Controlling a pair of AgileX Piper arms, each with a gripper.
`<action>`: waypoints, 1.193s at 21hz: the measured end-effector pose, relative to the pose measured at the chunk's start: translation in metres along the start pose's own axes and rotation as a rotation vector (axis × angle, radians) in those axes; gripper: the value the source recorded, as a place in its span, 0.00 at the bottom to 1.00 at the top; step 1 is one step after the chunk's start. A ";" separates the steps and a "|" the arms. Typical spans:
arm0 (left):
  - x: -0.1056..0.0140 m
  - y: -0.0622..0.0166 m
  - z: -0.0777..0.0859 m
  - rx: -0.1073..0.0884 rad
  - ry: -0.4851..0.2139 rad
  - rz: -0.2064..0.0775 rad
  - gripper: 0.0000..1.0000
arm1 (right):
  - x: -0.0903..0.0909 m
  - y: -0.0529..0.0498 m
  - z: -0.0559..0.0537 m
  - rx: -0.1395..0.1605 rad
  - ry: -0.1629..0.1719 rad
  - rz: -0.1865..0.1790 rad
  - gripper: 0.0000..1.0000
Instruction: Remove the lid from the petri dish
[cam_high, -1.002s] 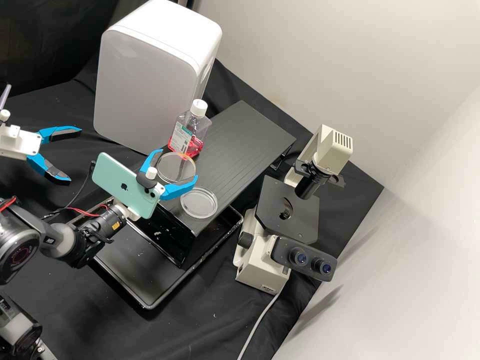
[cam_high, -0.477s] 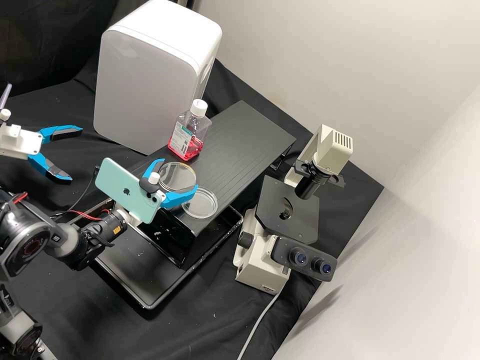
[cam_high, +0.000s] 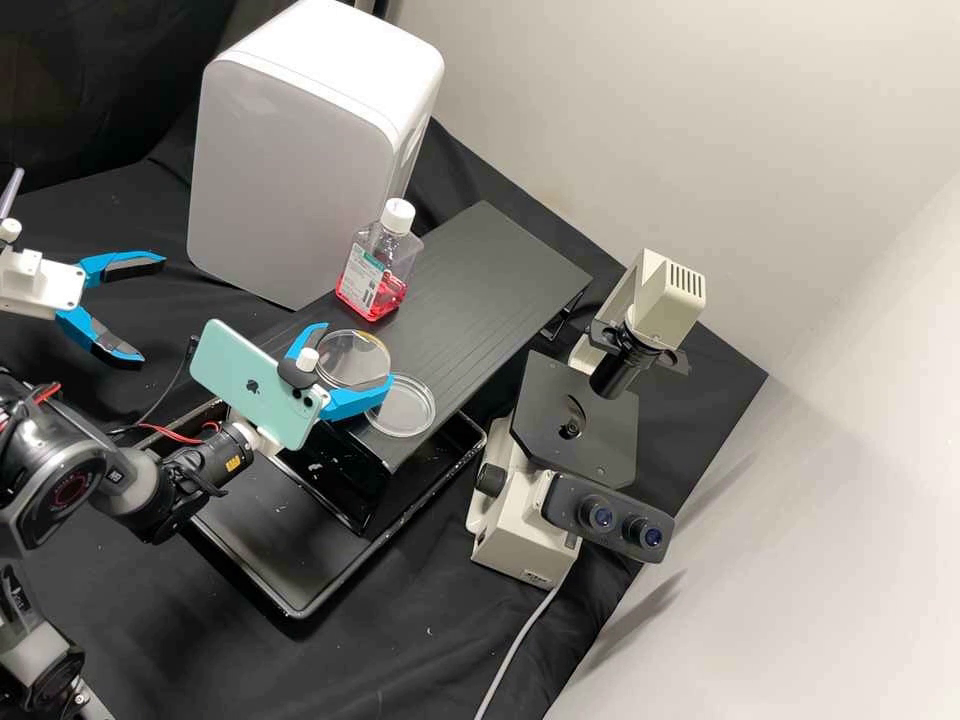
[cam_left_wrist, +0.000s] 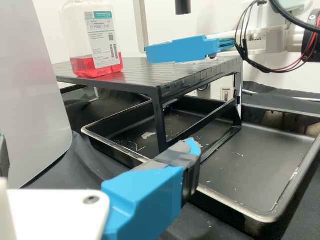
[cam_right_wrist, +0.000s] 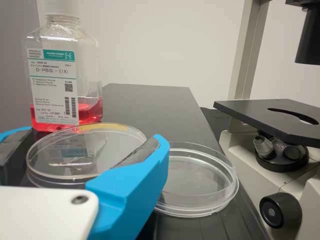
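Clear lid (cam_high: 352, 360), clamped in the jaws of the right gripper (cam_high: 355, 357), has sunk beside the uncovered dish (cam_high: 405, 408), likely for set-down; jaws of the left gripper (cam_high: 147, 308) stand apart.

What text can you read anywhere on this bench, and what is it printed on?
"D-PBS(-)(1X)": on the white label of the bottle holding pink liquid.
The label's teal band, smaller lines, square code and barcode: too small to read.

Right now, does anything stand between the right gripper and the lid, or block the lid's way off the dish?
Nothing visible does. The right gripper holds the lid between its fingers, off the dish and beside it; the bottle stands farther back, apart.
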 end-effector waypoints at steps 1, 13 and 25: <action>0.000 0.0000 0.000 0.000 0.001 0.000 1.00 | 0.000 0.000 0.000 0.000 0.000 0.000 1.00; 0.000 0.0001 0.000 -0.001 0.003 0.001 1.00 | 0.000 0.000 0.000 0.000 0.000 0.000 1.00; 0.001 0.0001 0.001 0.035 0.010 0.004 1.00 | -0.024 0.016 0.000 0.007 0.001 0.062 1.00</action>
